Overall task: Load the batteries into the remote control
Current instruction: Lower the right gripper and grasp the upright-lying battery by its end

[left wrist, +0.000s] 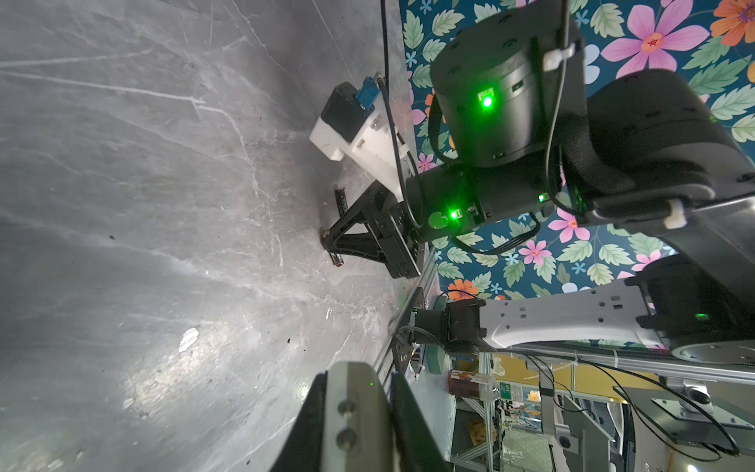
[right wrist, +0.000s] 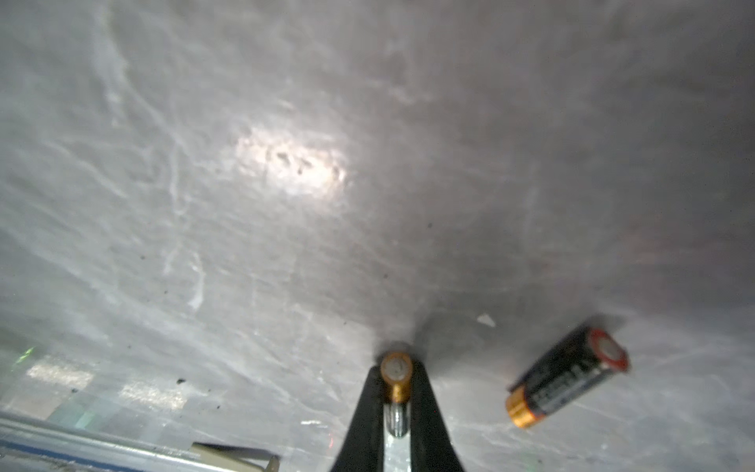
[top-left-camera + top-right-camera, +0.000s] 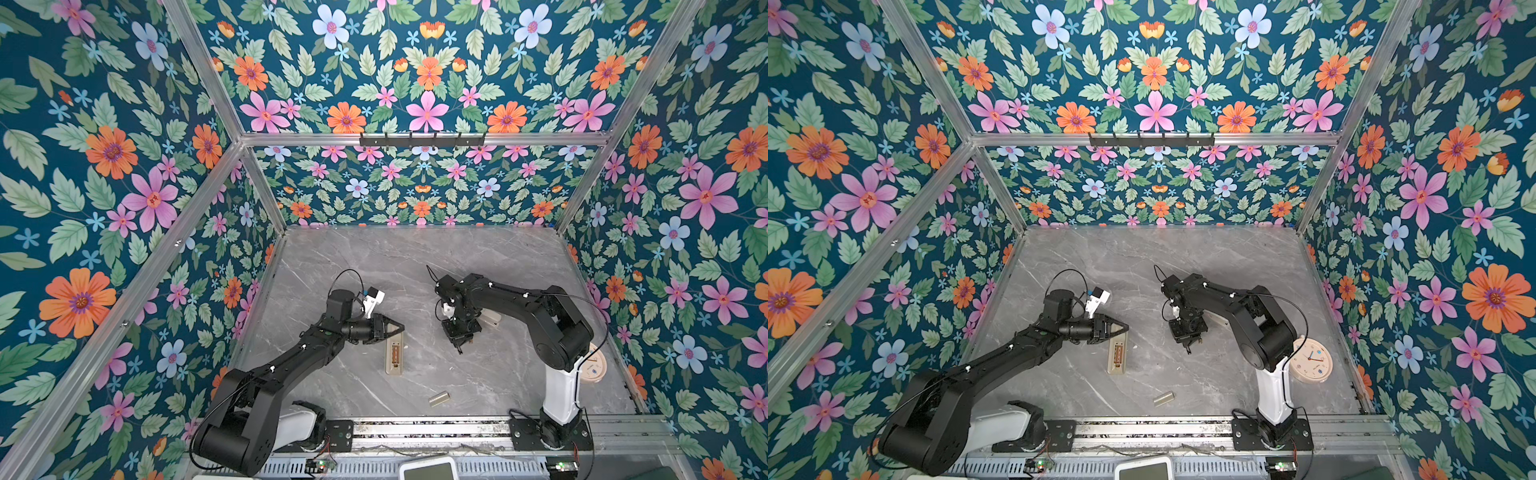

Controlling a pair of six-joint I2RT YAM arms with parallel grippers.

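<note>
The remote control [image 3: 395, 358] is held back-up above the grey table with its battery bay open. Its far end sits between the jaws of my left gripper [image 3: 397, 328], which is turned on its side and shut on it. The left wrist view shows that beige end [image 1: 355, 412] clamped between the black fingers. My right gripper [image 2: 396, 370] is down at the table and shut on one battery [image 2: 395, 378], gold end showing. The other battery [image 2: 568, 378] lies loose beside it. The left wrist view shows both: the held one [image 1: 337, 260] and the loose one [image 1: 341, 203].
A small beige cover plate [image 3: 439, 398] lies near the front rail. A round clock [image 3: 1310, 359] sits by the right arm's base. A cream block [image 3: 492, 318] lies behind the right arm. Floral walls close in three sides of the table.
</note>
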